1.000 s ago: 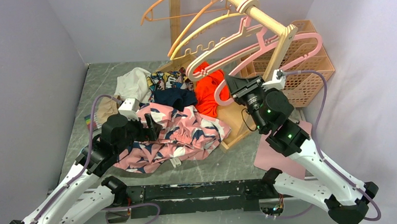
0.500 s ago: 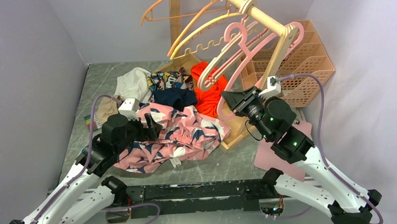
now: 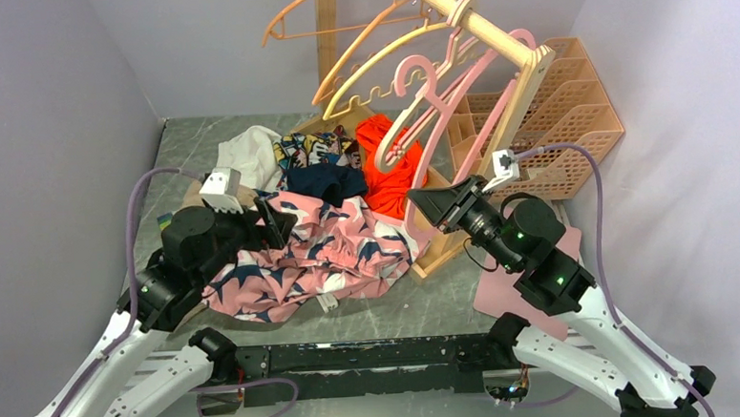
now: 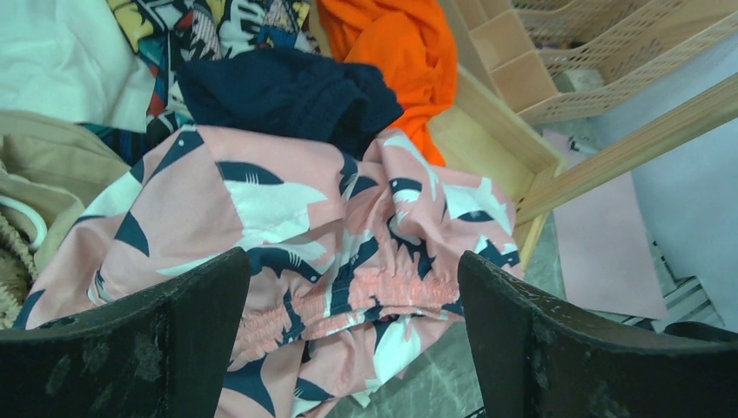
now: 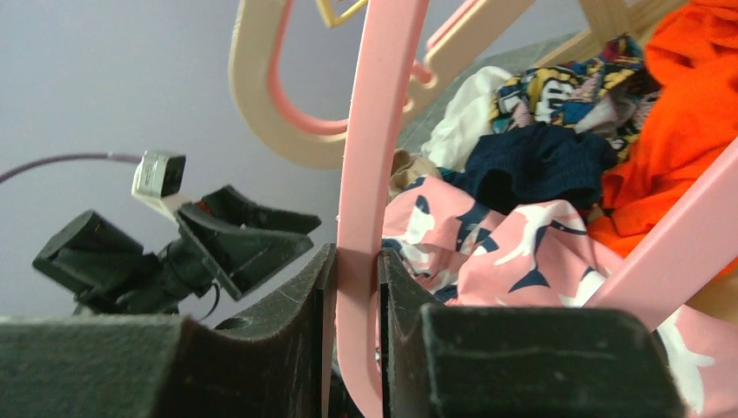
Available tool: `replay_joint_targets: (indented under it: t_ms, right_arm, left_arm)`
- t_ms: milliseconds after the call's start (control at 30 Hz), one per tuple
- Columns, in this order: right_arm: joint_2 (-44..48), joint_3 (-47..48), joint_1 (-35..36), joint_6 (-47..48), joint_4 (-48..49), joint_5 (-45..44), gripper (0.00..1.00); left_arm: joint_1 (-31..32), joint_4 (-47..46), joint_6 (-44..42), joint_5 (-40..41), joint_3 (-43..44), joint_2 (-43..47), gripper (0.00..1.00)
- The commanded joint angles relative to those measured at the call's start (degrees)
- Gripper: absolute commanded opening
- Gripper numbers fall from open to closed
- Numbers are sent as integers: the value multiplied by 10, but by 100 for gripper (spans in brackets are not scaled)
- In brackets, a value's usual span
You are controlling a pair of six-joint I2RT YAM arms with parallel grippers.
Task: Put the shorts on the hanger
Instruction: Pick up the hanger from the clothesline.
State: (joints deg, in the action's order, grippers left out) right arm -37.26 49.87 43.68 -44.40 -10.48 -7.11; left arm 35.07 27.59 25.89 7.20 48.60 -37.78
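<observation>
Smooth plastic hanger (image 5: pixel 376 131), cloth shorts (image 4: pixel 287 218)

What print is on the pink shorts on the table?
The shorts carry navy-and-white sharks on pink; clearest in the left wrist view.

1. The shorts (image 3: pixel 321 249) are pink with dark blue and white sharks, lying crumpled on the surface (image 3: pixel 419 306)
2. The hanger (image 5: pixel 374 131) is pink plastic, tilted in the air, one bar pinched by the right pincer (image 5: pixel 352 261)
</observation>
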Motion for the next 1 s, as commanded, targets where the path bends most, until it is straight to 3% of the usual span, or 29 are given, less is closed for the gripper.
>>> replay_joint_targets:
  t_ms: [0, 300, 600, 967]
  right_arm:
    - [14, -2, 0, 31, 58, 77, 0]
    - [19, 6, 0, 60, 62, 167, 0]
    - [5, -1, 0, 81, 58, 276, 0]
    - [1, -3, 0, 93, 50, 279, 0]
  left_arm:
    - [-2, -15, -4, -13, 39, 7, 93]
    - [-2, -63, 0, -61, 130, 4, 95]
    - [-3, -188, 6, -133, 191, -3, 99]
    - [-2, -321, 52, -251, 236, -101, 99]
